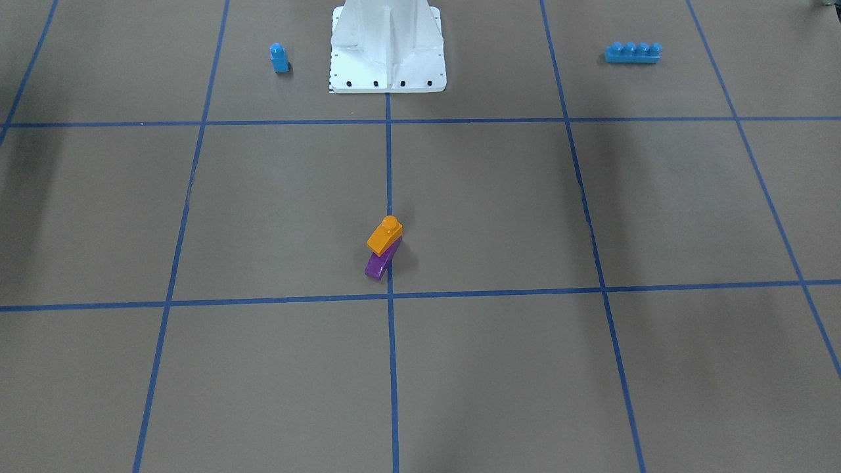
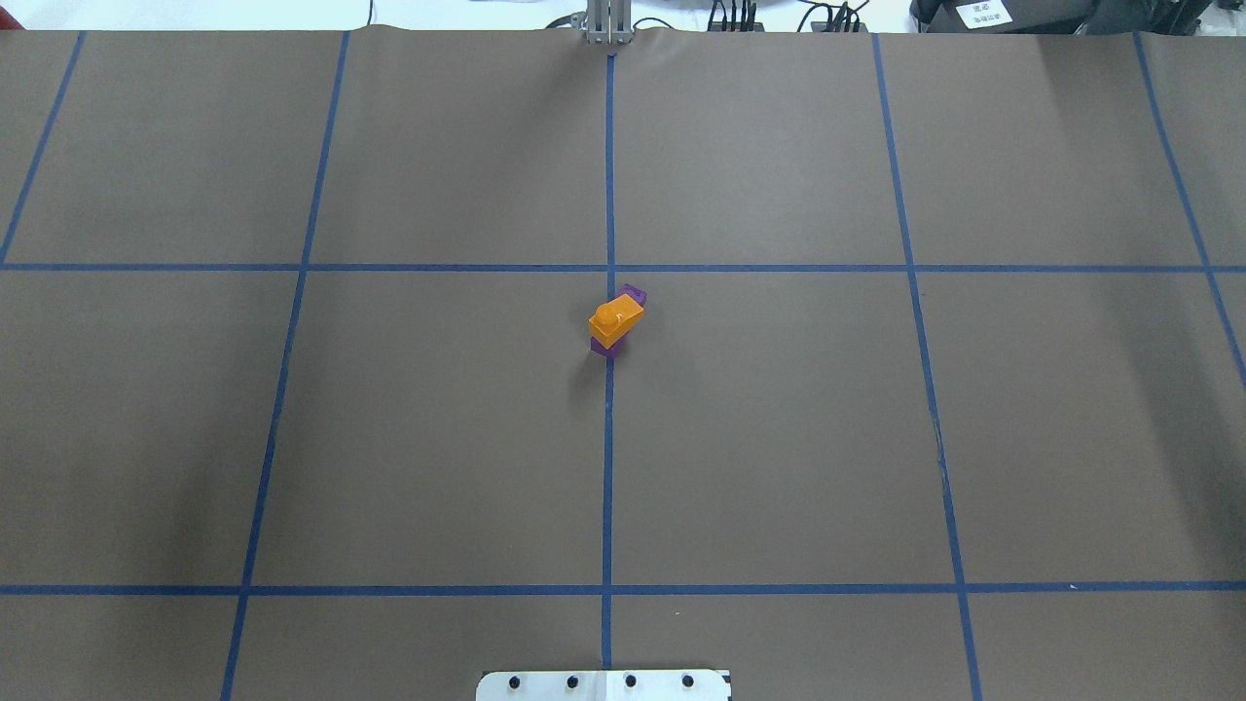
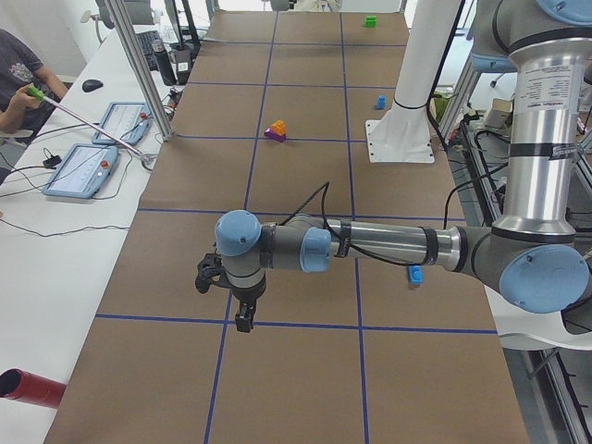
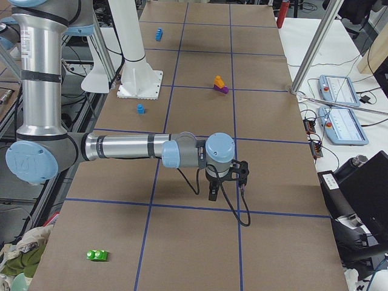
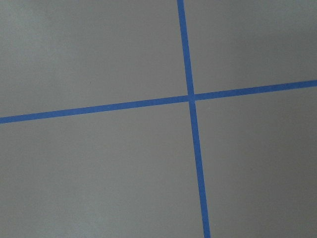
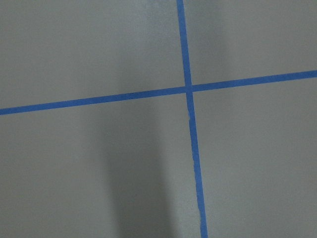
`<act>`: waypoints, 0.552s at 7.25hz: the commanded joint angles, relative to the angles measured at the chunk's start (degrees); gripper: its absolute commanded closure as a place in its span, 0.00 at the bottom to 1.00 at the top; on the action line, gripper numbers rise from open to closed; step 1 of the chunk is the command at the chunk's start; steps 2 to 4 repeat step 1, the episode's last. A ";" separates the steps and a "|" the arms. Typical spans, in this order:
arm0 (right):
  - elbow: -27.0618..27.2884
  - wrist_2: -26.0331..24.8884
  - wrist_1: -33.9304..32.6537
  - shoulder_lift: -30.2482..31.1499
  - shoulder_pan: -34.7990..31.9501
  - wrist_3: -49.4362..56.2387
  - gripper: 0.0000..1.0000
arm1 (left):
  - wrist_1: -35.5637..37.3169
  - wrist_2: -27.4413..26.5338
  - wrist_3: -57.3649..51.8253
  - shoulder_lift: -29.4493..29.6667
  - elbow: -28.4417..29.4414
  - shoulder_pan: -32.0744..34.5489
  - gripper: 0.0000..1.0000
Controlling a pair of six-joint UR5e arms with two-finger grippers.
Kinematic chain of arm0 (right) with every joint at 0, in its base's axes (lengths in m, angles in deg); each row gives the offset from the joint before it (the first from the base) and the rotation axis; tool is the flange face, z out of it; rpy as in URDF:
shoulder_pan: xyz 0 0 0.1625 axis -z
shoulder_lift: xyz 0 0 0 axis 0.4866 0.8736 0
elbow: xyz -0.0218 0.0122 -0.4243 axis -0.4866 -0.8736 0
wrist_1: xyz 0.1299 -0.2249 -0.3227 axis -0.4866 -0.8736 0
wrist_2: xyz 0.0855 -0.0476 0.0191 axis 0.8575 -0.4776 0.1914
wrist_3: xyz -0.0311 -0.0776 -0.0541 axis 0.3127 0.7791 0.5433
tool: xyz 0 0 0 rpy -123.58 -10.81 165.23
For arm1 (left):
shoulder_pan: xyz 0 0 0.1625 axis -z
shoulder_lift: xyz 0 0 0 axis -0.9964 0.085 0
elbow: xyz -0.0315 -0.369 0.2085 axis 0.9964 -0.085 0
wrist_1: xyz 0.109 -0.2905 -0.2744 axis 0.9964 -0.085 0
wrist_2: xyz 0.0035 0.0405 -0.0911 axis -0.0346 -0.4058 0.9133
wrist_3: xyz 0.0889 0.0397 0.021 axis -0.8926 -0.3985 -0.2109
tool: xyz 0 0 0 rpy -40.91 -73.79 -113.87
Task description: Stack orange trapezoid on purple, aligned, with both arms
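Observation:
The orange trapezoid [image 1: 387, 235] sits on top of the purple block [image 1: 380, 263] at the table's middle, on the centre tape line. In the overhead view the orange trapezoid [image 2: 615, 319] covers most of the purple block [image 2: 635, 293], whose ends stick out at both sides. No gripper touches the stack. My left gripper [image 3: 242, 322] shows only in the exterior left view, hanging over the table far from the stack. My right gripper [image 4: 212, 195] shows only in the exterior right view, likewise far from the stack. I cannot tell whether either is open or shut. Both wrist views show only bare table and tape.
A small blue single-stud block [image 1: 279, 58] and a long blue four-stud brick [image 1: 633, 52] flank the white robot base [image 1: 387, 46]. A green block [image 4: 97, 255] lies at the table's right end. A red cylinder [image 3: 28, 387] lies at the left end.

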 commanded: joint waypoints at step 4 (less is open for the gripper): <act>0.08 0.01 0.00 -0.09 0.00 0.00 0.00 | -0.15 0.00 -0.03 -0.19 0.07 0.00 0.00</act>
